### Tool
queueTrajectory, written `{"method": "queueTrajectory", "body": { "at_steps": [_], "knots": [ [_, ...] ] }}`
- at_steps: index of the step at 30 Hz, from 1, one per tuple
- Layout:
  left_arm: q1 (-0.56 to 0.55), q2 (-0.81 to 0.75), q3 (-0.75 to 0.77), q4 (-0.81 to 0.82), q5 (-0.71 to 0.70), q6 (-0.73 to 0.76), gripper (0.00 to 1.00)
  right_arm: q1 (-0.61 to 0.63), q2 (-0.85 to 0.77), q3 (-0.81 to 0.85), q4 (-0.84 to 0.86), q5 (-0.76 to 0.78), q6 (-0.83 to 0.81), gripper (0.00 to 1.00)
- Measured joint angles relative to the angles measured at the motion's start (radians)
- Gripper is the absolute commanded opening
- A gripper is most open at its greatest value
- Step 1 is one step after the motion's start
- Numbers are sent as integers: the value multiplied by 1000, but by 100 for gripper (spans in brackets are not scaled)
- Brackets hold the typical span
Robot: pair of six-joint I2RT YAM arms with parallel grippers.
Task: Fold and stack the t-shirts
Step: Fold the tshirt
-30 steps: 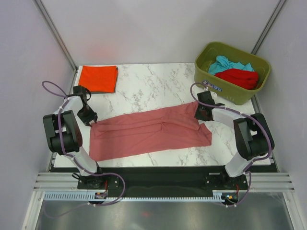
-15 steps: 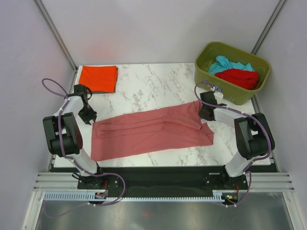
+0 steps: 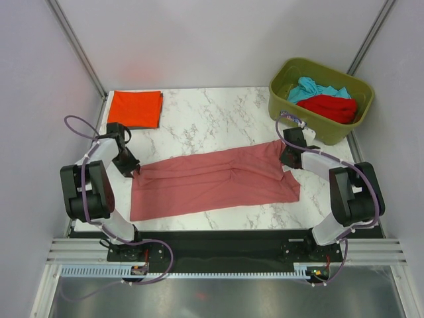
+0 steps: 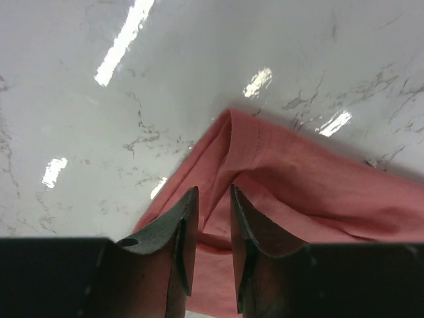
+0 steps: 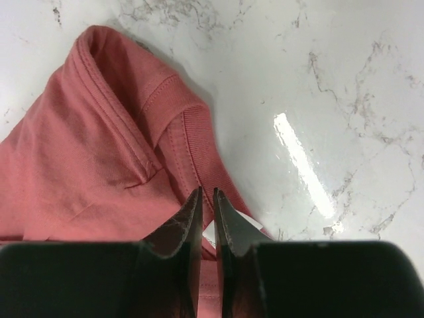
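White marble-patterned tabletop (image 3: 218, 112) fills the work area, with pale walls on three sides. Across its near half lies the dusty pink t-shirt (image 3: 212, 182), folded into a long band that runs from the left side to the right and rises slightly toward the right. It lies mostly flat on the surface, with soft creases near its middle.

The left gripper (image 3: 134, 172) sits at the band's far-left corner. In the left wrist view its dark fingers (image 4: 169, 252) stand only narrowly apart, with pink cloth loose between them; the corner of the shirt (image 4: 291, 185) puckers into a small peak just beyond the tips. The right gripper (image 3: 286, 159) sits at the far-right corner. In the right wrist view its fingers (image 5: 179, 245) are pressed almost together on the shirt's edge, beside a ribbed band (image 5: 192, 139) and a bit of white label.

At the far-left corner of the table rests the orange-red t-shirt (image 3: 135, 108), folded into a neat square, well apart from the pink one. The olive-green bin (image 3: 318, 127) stands at the far right — inside it a teal t-shirt (image 3: 310, 89) and a bright red t-shirt (image 3: 331, 108) lie bunched together.
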Motion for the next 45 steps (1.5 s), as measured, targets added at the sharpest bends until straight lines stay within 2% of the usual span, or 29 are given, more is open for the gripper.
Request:
{"method": "queueTrajectory", "body": {
  "at_steps": [3,6,9,10,13,16,19,21,23,24,25,27,30,33,39,45],
  "knots": [
    [-2,-13,-32,0,53,-5,41,-1,-11,0,0,-11,-5,20],
    [-16,-24,-47,2,109,-7,40,-2,-22,-2,0,-16,-8,20],
    [-45,-35,-63,17,137,-7,34,-2,-28,-4,0,-23,-11,20],
    [-53,-46,-73,20,142,-8,27,-2,-29,-4,0,-25,-14,20],
    [-70,-98,-108,20,138,-12,19,-2,-29,-4,0,-28,-16,20],
    [-89,-153,-141,21,90,-15,6,-2,-30,-4,1,-31,-19,20],
    [-98,-174,-173,19,30,-29,6,-2,-30,-4,0,-33,-23,21],
    [-100,-179,-189,15,-9,-44,8,-2,-31,-4,0,-33,-26,21],
    [-100,-201,-200,7,-43,-66,13,-2,-32,-4,0,-32,-28,21],
    [-100,-222,-202,5,-56,-78,20,-2,-34,-4,0,-32,-31,21],
    [-100,-249,-202,1,-68,-89,36,-2,-36,-4,0,-32,-33,21],
    [-100,-322,-201,-1,-80,-115,46,-2,-41,-4,0,-32,-34,22],
    [-100,-387,-177,-8,-71,-159,51,-2,-46,-4,0,-32,-35,22],
    [-100,-361,-127,-2,-23,-197,53,-2,-47,-4,-1,-33,-38,22],
    [-100,-259,-104,5,45,-248,51,-2,-52,-4,-1,-33,-42,22],
    [-100,-203,-109,3,38,-264,48,-2,-58,-4,-2,-39,-50,23]
  ]
}}
